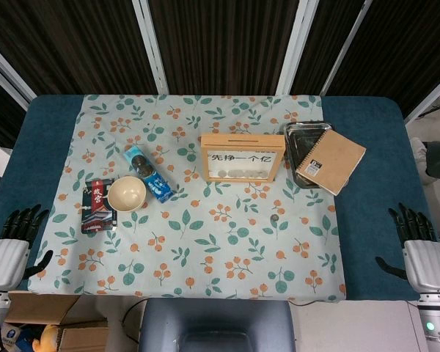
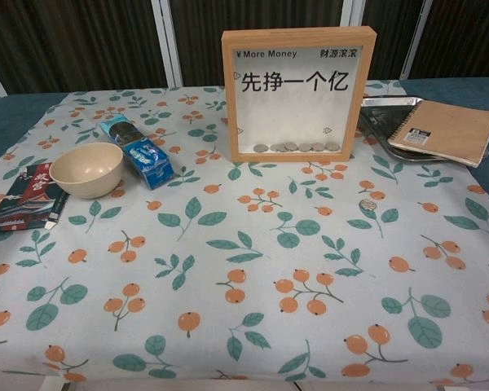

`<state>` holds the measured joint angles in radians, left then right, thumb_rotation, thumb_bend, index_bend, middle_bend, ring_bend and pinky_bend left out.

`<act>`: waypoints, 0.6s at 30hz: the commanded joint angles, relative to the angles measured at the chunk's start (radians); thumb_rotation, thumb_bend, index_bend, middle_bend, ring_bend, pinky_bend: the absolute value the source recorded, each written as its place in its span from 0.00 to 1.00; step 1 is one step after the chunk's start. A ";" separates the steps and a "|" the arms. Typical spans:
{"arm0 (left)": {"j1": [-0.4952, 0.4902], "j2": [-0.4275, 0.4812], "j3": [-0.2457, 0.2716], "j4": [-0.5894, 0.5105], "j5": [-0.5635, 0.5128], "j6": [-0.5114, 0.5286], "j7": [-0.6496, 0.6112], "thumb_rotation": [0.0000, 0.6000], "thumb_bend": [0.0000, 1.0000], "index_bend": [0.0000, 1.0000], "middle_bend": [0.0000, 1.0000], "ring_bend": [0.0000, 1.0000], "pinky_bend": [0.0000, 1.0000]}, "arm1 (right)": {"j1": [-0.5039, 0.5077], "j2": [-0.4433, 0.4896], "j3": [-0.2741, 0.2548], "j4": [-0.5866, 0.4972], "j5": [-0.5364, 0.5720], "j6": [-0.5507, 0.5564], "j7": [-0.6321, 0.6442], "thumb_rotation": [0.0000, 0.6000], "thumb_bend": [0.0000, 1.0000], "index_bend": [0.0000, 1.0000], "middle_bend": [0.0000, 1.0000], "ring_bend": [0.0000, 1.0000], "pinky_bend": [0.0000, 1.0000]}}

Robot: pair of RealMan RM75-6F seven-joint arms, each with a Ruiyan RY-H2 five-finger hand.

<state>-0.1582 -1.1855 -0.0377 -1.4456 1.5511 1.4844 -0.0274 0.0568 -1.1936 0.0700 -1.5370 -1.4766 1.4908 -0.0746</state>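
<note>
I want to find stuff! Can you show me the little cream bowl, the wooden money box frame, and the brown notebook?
Small cream bowl (image 2: 85, 169), chest view, on its inner hollow.
Wooden-framed coin box (image 2: 298, 30), chest view, on its top wooden edge.
Brown spiral notebook (image 1: 331, 161), head view, on its kraft cover.

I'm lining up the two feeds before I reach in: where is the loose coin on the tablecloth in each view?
Head view: the coin lies right of centre, in front of the wooden coin frame, apart from it.
Chest view: the coin lies right of centre, below the frame's right corner and the metal tray.
Shared landmark: the frame with coins along its bottom; in both views the coin lies on the robot's side of it.
</note>
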 commanded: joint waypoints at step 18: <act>0.008 -0.004 -0.001 -0.005 -0.003 0.009 0.004 1.00 0.32 0.00 0.00 0.00 0.00 | 0.023 0.002 0.003 -0.011 -0.014 -0.019 -0.030 1.00 0.31 0.00 0.00 0.00 0.00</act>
<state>-0.1506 -1.1893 -0.0391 -1.4504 1.5482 1.4939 -0.0230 0.0774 -1.1930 0.0725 -1.5460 -1.4895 1.4746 -0.1015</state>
